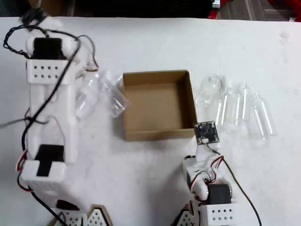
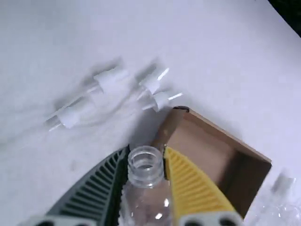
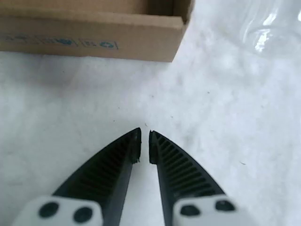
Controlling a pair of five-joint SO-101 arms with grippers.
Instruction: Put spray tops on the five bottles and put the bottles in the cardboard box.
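The left hand (image 2: 146, 153) is clamped on the neck of an uncapped bottle (image 2: 145, 186), which is held just beside a corner of the box (image 2: 207, 146). Spray tops (image 2: 110, 79) are seen lying on the table (image 2: 225, 56) beyond that corner. The right hand (image 3: 145, 143) is held over the table near the box's outer wall, its fingers brought almost together with nothing between. Other bottles (image 1: 242, 107) are laid side by side next to the box.
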